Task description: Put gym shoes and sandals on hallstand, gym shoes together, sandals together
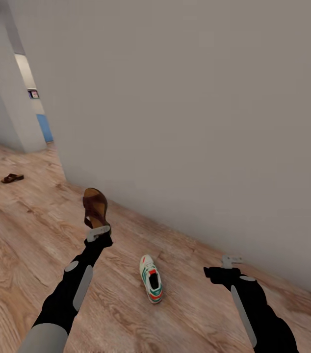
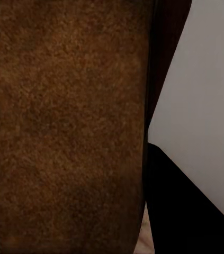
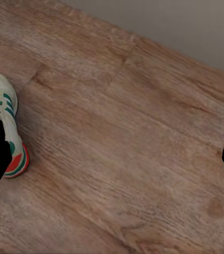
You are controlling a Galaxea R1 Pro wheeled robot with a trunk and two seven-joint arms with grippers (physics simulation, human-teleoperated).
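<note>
we hold one sandal [image 1: 95, 208] in our left gripper [image 1: 98, 232], fingers clamped on its heel end, toe pointing up and clear of the floor [image 1: 23, 255]; in the left wrist view its brown leather [image 2: 64, 127] sits right against the lens. our right gripper [image 1: 231, 260] hangs empty, fingers spread wide. a sneaker [image 1: 151, 279] lies on the floor between our arms, long axis running away from us toward the wall [image 1: 199, 122], nearer the right gripper and off to its left side. open floor surrounds it. the second sandal [image 1: 12, 178] lies well apart, near the far wall corner. we see no rack.
</note>
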